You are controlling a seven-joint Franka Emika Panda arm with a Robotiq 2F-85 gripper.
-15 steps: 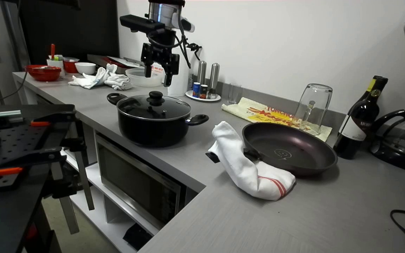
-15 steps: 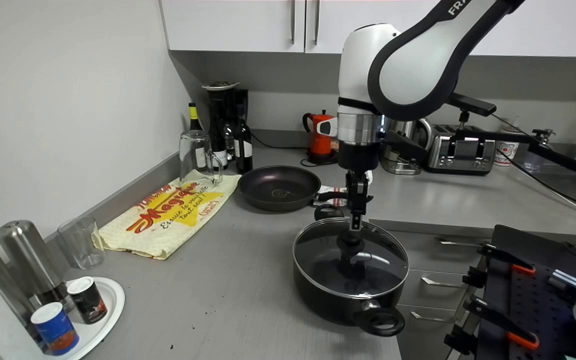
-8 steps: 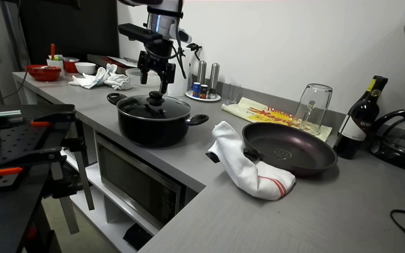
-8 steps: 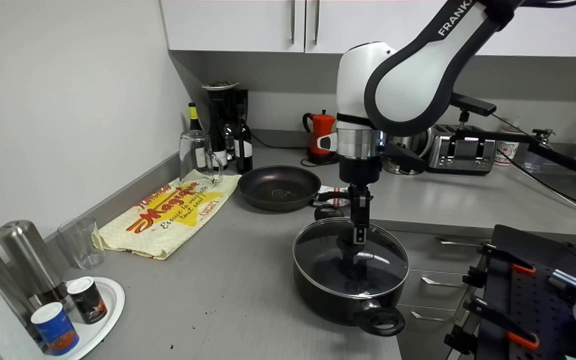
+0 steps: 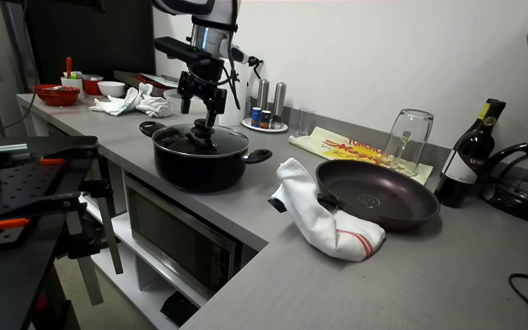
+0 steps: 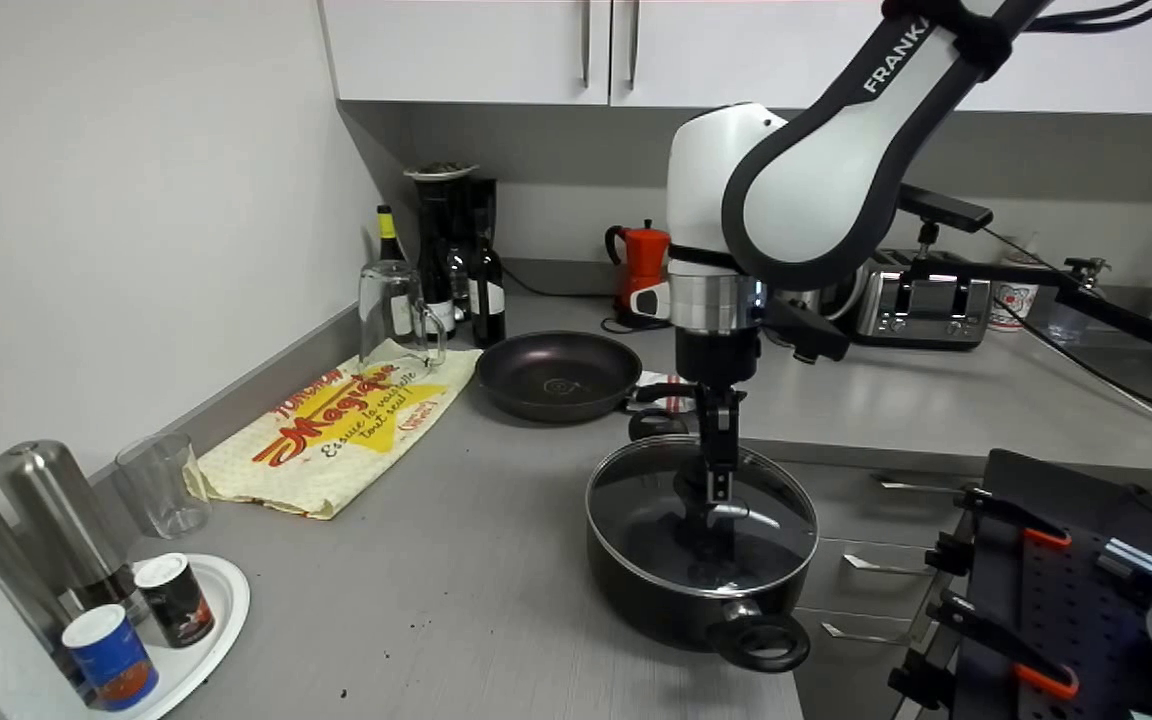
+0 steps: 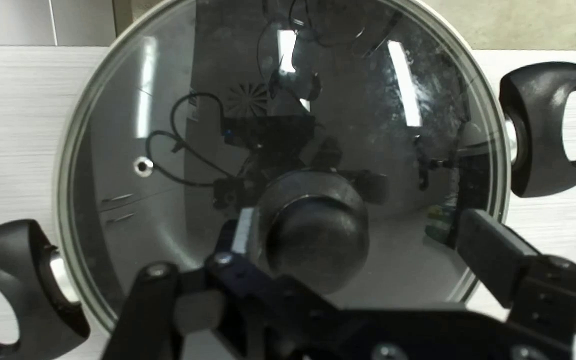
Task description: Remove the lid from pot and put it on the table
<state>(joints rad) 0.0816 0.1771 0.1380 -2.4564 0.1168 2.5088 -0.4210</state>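
Note:
The lid (image 5: 177, 139), a dark glass disc, sits level on the black pot (image 5: 196, 172). It also shows in an exterior view (image 6: 651, 530) and the wrist view (image 7: 358, 105). The pot stands on the grey table (image 5: 332, 288) near its edge. My gripper (image 5: 197, 114) is open and points down over the lid. In the wrist view the black knob (image 7: 318, 240) lies between the fingers of my gripper (image 7: 363, 237). It is close to the left finger, with a wide gap to the right one. I cannot tell whether the left finger touches it.
A frying pan (image 5: 378, 195) with a white towel (image 5: 312, 211) on its handle stands beside the pot. A plate with shakers (image 6: 221, 625), a glass (image 6: 164, 490) and a printed cloth (image 6: 336, 430) with an upturned mug lie along the wall.
My gripper has moved down to the height of the lid's knob and shifted slightly sideways. The fingers stay apart. The lid and pot have not moved.

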